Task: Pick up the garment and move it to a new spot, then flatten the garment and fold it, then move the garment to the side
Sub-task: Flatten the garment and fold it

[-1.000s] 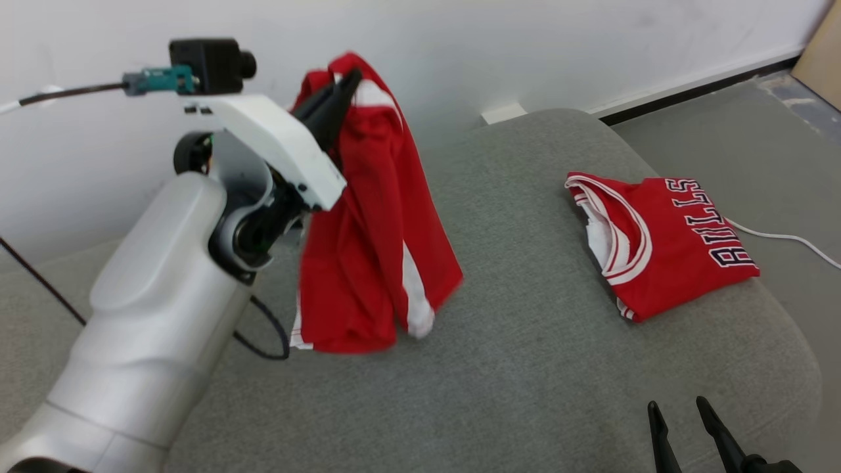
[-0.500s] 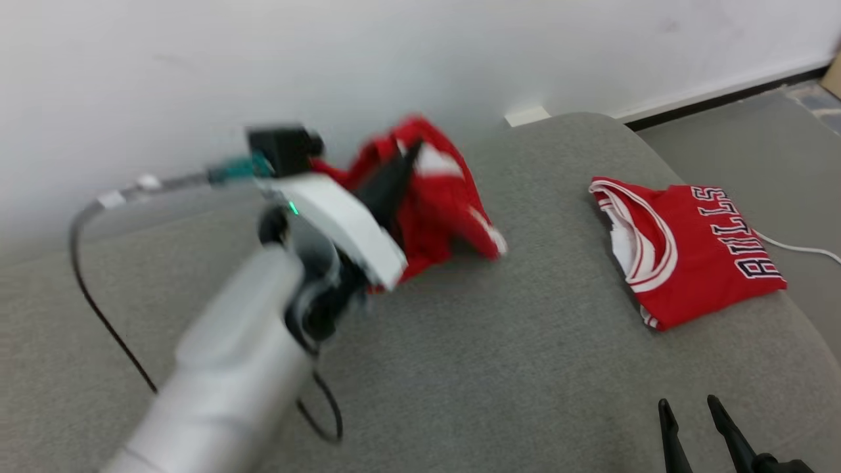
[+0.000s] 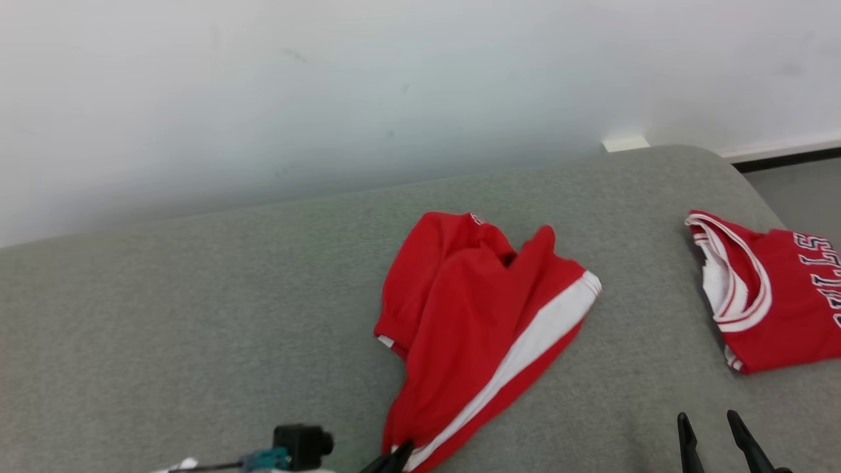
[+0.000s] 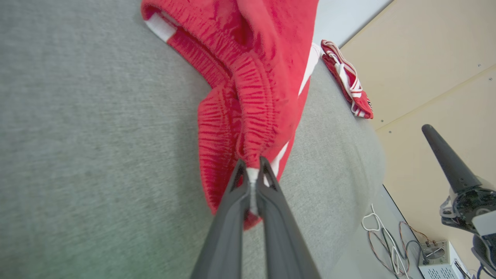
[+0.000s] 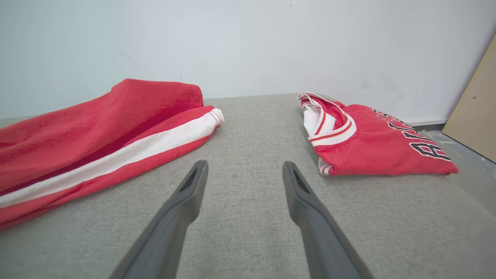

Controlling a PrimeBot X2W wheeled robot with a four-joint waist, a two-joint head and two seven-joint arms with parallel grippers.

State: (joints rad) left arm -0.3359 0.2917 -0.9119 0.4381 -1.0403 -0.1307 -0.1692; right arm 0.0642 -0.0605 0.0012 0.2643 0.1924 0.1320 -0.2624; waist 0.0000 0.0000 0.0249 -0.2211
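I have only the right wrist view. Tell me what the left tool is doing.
Observer: The left tool is shut on the shorts, pinching an edge of the fabric beside the white stripe.
Operator: Describe how the shorts lie at the end I can't see.
Observer: In the head view they are bunched and doubled over themselves, not flat, on the grey cushion.
Operator: Report what is beyond the cushion's edge.
Observer: The left wrist view shows loose cables on the floor, and a small box next to them.
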